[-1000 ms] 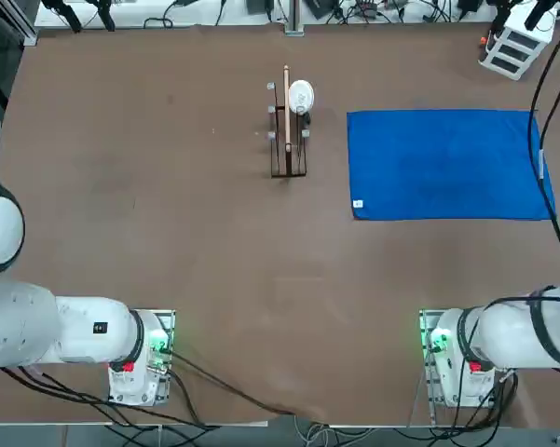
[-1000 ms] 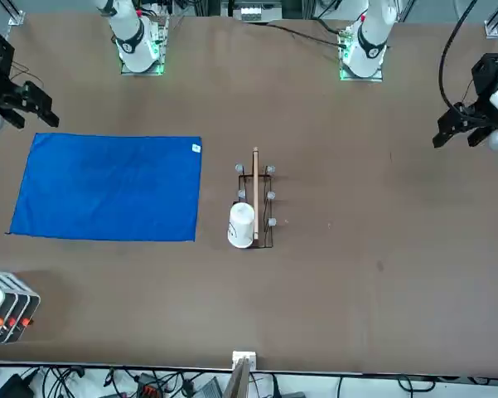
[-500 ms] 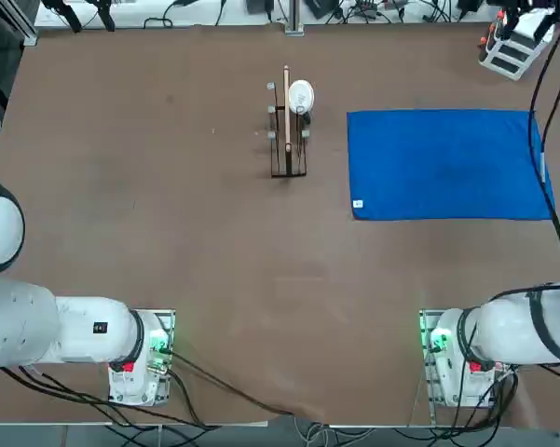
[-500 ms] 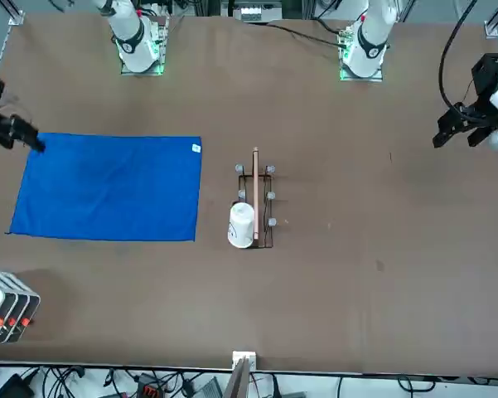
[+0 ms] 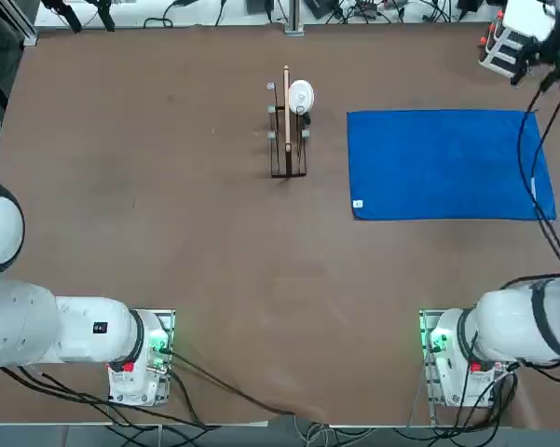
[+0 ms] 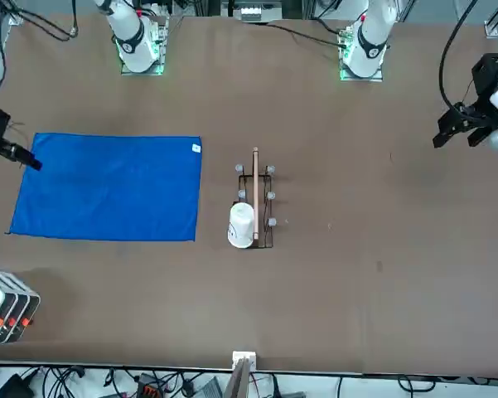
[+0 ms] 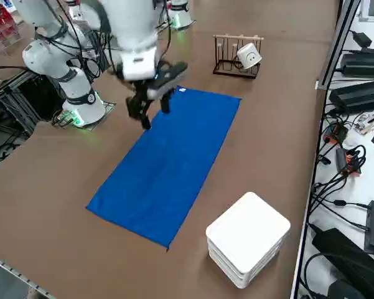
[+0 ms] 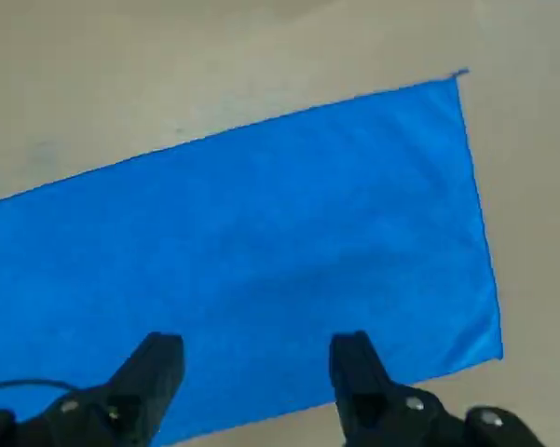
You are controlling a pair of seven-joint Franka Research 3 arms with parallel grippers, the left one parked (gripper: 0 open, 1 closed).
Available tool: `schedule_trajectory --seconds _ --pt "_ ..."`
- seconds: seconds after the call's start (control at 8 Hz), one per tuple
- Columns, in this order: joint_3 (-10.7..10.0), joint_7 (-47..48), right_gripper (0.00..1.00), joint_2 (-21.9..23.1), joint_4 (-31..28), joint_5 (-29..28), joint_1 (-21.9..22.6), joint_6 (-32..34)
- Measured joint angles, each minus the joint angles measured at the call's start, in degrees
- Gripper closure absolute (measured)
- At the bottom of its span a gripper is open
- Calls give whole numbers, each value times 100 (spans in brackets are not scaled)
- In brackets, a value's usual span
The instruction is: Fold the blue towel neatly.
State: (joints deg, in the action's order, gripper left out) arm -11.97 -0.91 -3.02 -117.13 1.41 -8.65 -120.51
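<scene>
We see the blue towel (image 5: 444,165) lying flat on the table (image 5: 186,233). Our right gripper (image 8: 256,358) hovers above the towel's edge, fingers apart and holding nothing.

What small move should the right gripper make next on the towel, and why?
Probably lower straight down toward the near edge. The right gripper hangs open above the towel, which lies flat and unfolded on the table, and nothing is held yet. Its fingers sit just inside that edge, so descending there would let them pinch it for the first fold.
</scene>
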Motion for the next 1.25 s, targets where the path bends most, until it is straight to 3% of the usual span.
schedule_trajectory --seconds 0.38,0.75,1.25 --pt "-8 14 5 -476 -839 -2 -967 -1260" --pt "-9 11 13 -909 -904 -3 -1804 -1539" --pt "0 -20 21 -1214 -1143 -3 -2287 -1750"
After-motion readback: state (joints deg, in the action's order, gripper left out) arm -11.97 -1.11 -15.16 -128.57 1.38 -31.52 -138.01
